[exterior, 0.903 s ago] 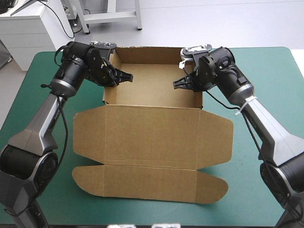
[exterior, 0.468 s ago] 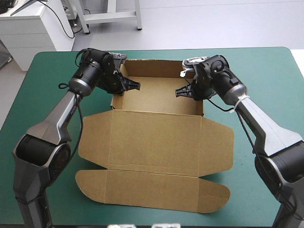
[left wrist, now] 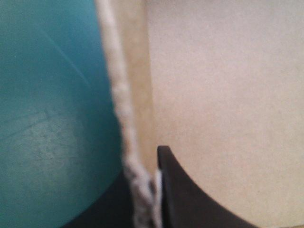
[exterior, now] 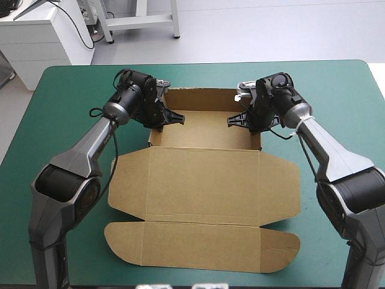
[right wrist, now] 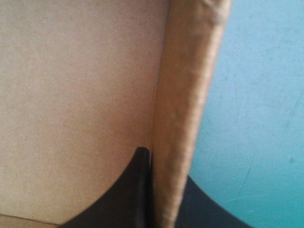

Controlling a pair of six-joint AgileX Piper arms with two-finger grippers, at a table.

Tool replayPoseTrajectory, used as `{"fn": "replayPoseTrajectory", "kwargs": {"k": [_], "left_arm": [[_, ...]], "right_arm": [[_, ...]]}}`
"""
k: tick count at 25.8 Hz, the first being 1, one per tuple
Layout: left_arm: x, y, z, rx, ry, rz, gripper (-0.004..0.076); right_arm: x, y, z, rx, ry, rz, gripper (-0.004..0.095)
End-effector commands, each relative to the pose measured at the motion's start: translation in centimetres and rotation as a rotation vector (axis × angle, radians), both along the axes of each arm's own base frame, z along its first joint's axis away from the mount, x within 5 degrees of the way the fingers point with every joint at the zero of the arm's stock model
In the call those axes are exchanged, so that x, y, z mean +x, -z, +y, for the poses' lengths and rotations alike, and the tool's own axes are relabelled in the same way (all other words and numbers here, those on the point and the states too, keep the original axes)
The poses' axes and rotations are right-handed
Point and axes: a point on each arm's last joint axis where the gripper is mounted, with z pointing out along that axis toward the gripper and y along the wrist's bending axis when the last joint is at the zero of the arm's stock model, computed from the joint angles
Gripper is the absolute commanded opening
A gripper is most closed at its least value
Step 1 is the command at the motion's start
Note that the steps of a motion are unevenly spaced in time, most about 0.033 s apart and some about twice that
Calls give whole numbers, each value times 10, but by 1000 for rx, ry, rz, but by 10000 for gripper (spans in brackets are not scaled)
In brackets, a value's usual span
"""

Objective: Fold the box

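1. Two flat panels lie nearest the robot: the lid and rounded tuck flap of the box [exterior: 201, 180], spread on the teal-green cover [exterior: 66, 180], their long axis running left to right across the table.
2. Past the lid's hinge crease stands the open tray, its walls raised, on the far half of the table.
3. At the tray's left side wall, the left gripper [exterior: 174, 116] pinches the board. From its wrist, one black finger [left wrist: 190, 199] sits inside the wall and the other outside, all but pressed together on the sheet.
4. Opposite, the right gripper [exterior: 236, 120] nips the right side wall the same way, its inner finger [right wrist: 137, 190] against the tray's inside.
5. So the tray sits between the two grippers, neither arm nearer. The lid lies toward the robot from both, and I'd say any move on it means coming back over the near wall.
6. Farthest off, the tray's back wall stands upright near the table's far edge.
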Motion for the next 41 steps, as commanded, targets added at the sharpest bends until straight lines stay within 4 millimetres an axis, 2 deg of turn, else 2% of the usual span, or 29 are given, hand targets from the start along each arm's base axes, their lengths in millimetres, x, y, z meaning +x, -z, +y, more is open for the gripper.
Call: {"fn": "replayPoseTrajectory", "kwargs": {"k": [1, 5, 12, 15, 17, 20, 21, 25, 26, 27, 32, 36, 41], "left_arm": [[-13, -25, -4, -35, 41, -18, -8], [-11, -22, -4, -18, 76, -17, -8], [-9, -17, -4, 1, 77, -13, -8], [-8, -14, -5, 1, 77, -7, -3], [-8, -14, -5, 1, 77, -7, 13], [-8, -14, -5, 1, 77, -7, 81], [-8, -14, -5, 1, 77, -7, 155], [-8, -14, -5, 1, 77, -7, 309], [-8, -14, -5, 2, 77, -9, 368], [-8, -14, -5, 2, 77, -9, 389], [-9, -16, -4, 5, 77, -13, 391], [-10, -34, 4, 59, 73, -86, 391], [-14, -81, 18, 123, 53, -257, 391]], "right_arm": [[-2, -22, 6, 72, -43, -74, -21], [3, -12, 9, 80, -42, -56, -19], [5, -12, 10, 80, -42, -71, -12], [5, -12, 10, 77, -44, -72, 62], [5, -12, 9, 66, -45, -72, 186], [5, -12, 8, 49, -46, -77, 376], [6, -12, 7, 38, -47, -83, 434], [5, -14, 3, -9, -50, -82, 443], [6, -18, 2, -17, -50, -92, 443], [7, -22, 1, -27, -50, -102, 443], [7, -44, -3, -61, -44, -142, 443], [4, -61, -4, -52, -40, -163, 442], [-4, -89, 2, 25, -145, -231, 443]]}}
